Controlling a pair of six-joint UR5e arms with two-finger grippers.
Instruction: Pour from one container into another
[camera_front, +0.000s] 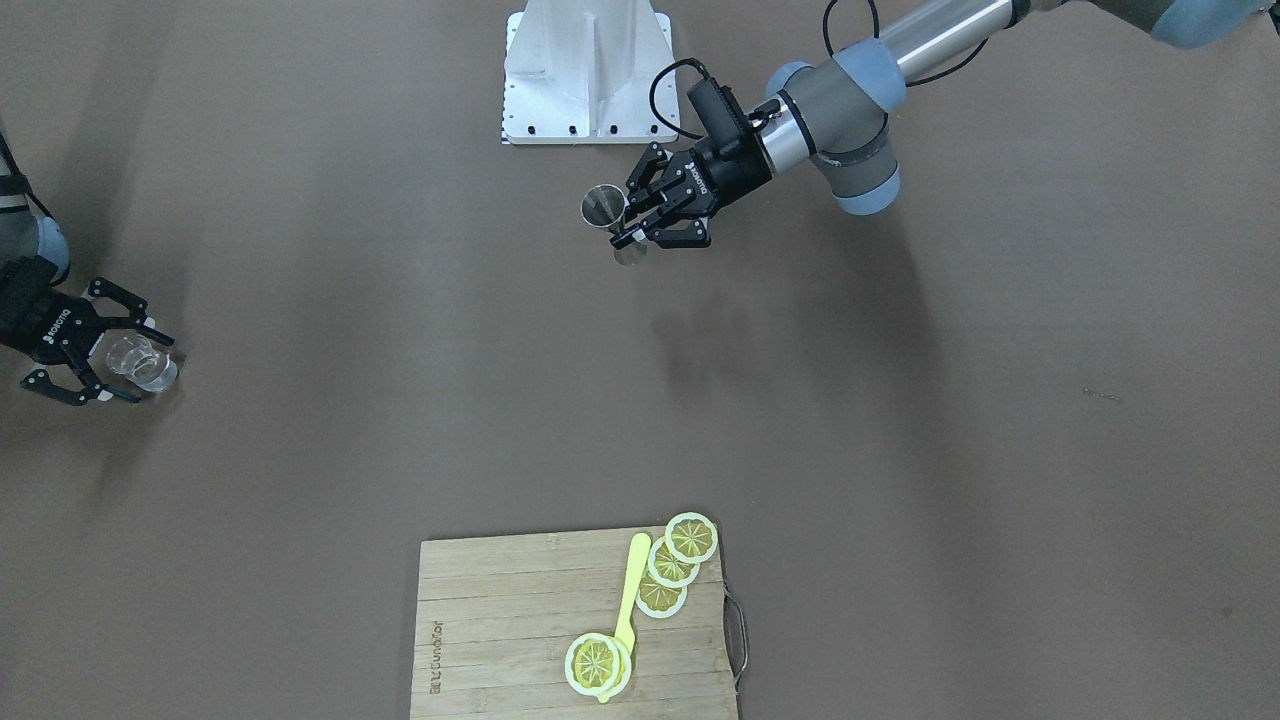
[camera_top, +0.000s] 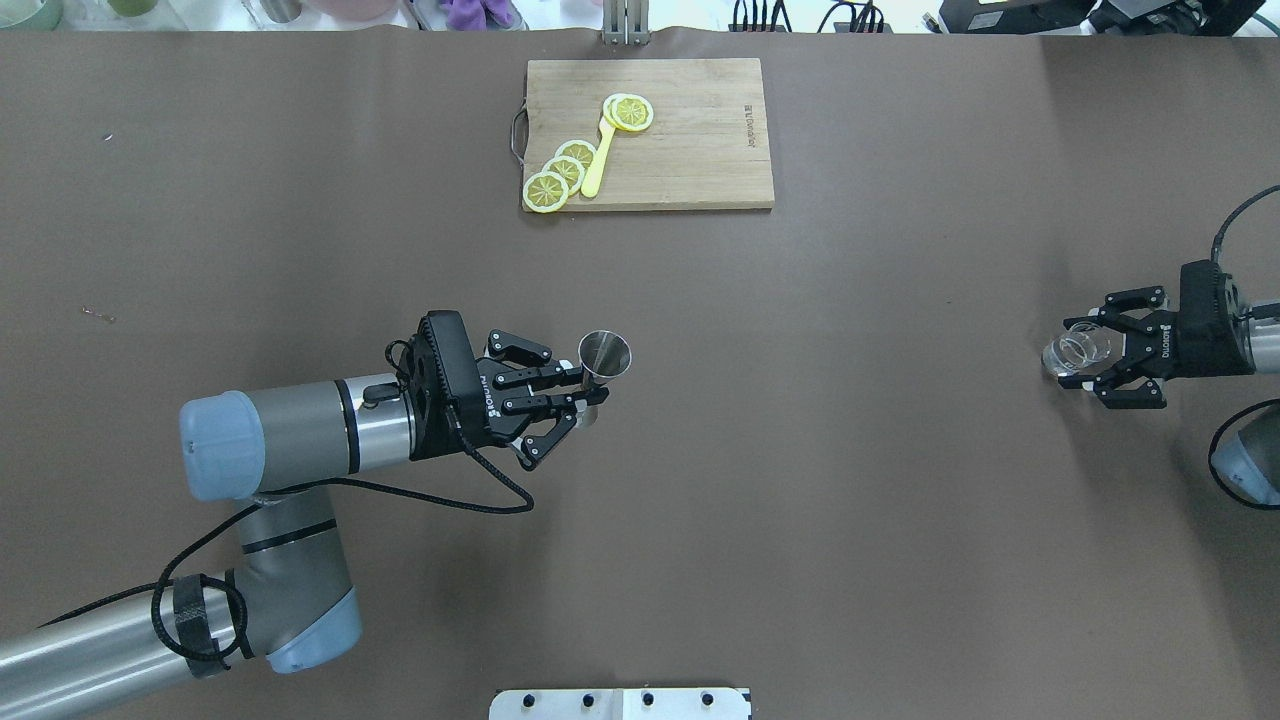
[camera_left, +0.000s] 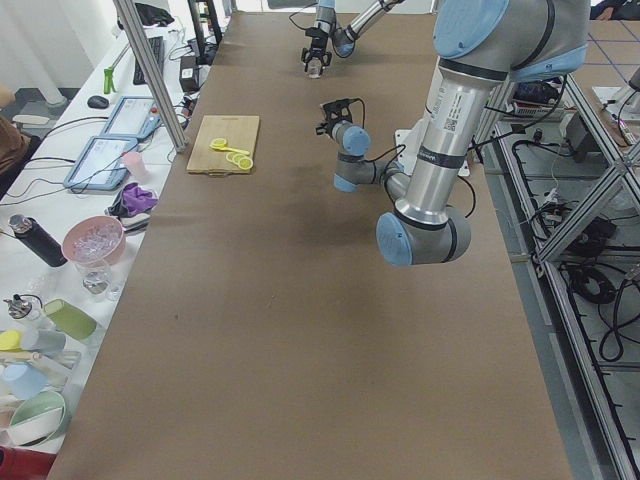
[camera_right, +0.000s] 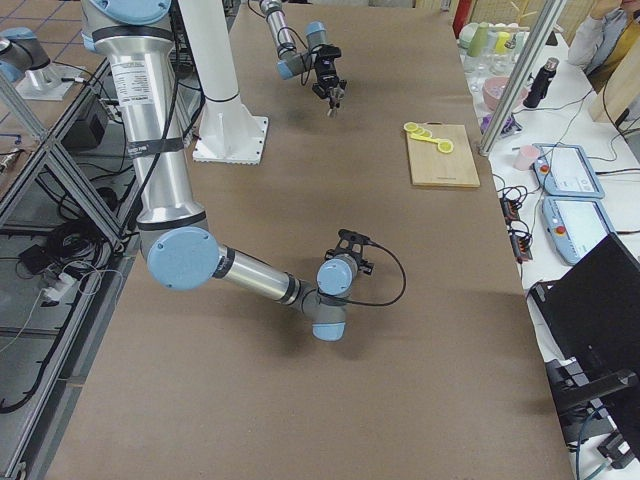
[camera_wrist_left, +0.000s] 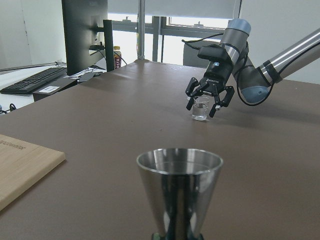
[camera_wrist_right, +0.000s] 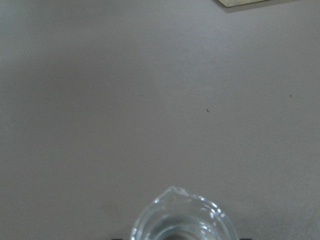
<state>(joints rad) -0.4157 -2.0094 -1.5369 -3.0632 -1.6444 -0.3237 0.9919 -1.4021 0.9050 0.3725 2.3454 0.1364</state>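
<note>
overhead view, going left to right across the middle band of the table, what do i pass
left arm → metal jigger held in its jaws → clear glass → right arm

Bright, even light falls from above on the brown counter (camera_top: 850, 500), and the shadows (camera_front: 700, 345) on it are soft and blurred at the edges. In the left wrist view the windows (camera_wrist_left: 150, 47) at the far end are blown out white. The metal cup (camera_wrist_left: 180, 192) near the lens carries bright streaks of glare and looks slightly soft. The right wrist view is pale and greyish, and the glass (camera_wrist_right: 182, 222) at its near edge is out of focus.
</note>
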